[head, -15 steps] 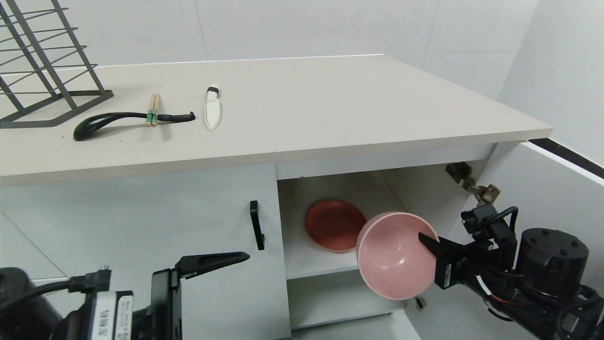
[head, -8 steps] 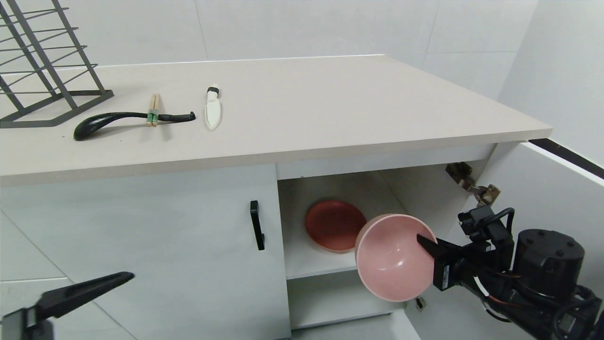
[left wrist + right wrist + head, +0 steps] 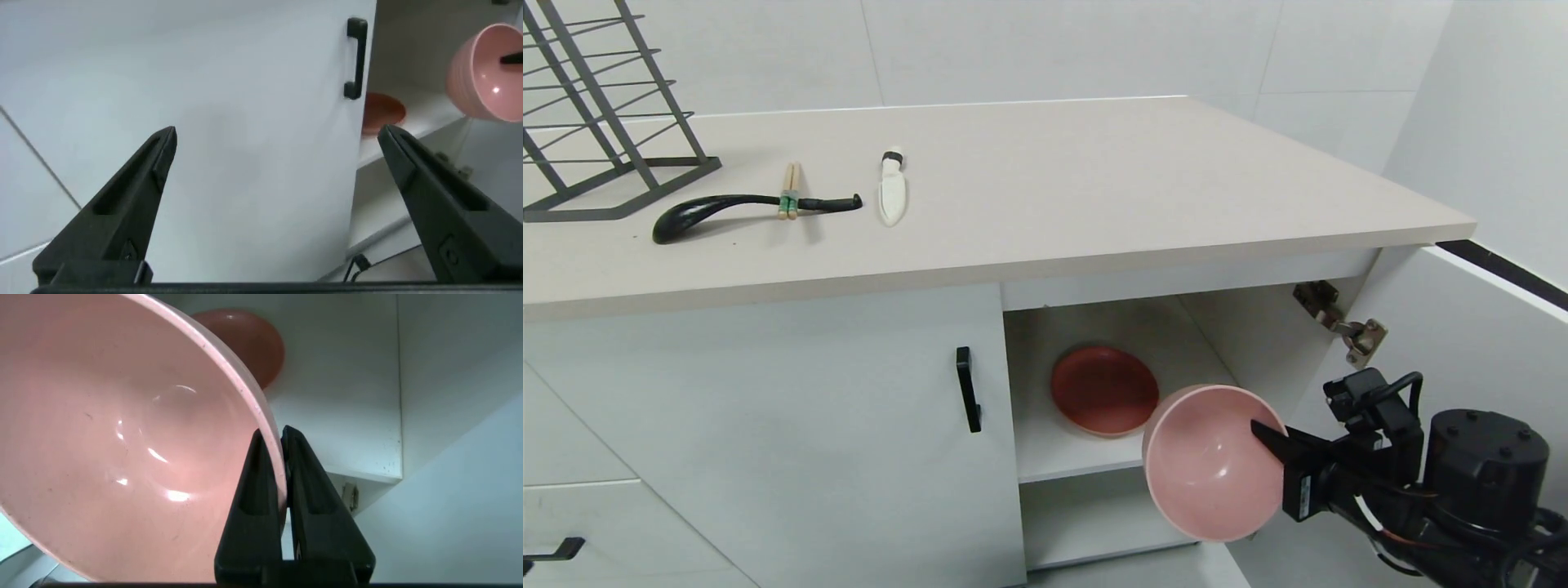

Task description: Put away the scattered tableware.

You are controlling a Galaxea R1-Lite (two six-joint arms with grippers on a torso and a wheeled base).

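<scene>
Head view: over the last second the left arm has moved out of view past the lower-left edge. The right gripper (image 3: 1270, 434) has sunk slightly with the pink bowl (image 3: 1209, 469). The bowl hangs tilted on edge with its mouth facing the camera, in front of the open cupboard and not yet on the shelf (image 3: 1062, 461). The red plate (image 3: 1104, 390) already lies on that shelf, just behind the bowl.

Judgement: left arm is clearing the way and the bowl is mid-stow. The black ladle (image 3: 719, 211), chopsticks (image 3: 787, 196) and white knife (image 3: 892, 192) lie untouched on the counter (image 3: 1094, 180), so most of the job remains.

Left wrist view: left gripper (image 3: 278, 137) jaws are spread wide and empty, facing the closed cupboard door (image 3: 204, 106) beside its handle (image 3: 354, 57). The bowl and plate sit well apart from it, past the door edge.

Right wrist view: jaws are pinched on the bowl's rim, one finger inside the wall and one outside. The bowl body extends away from the fingertips, with the plate beyond it on the shelf.
</scene>
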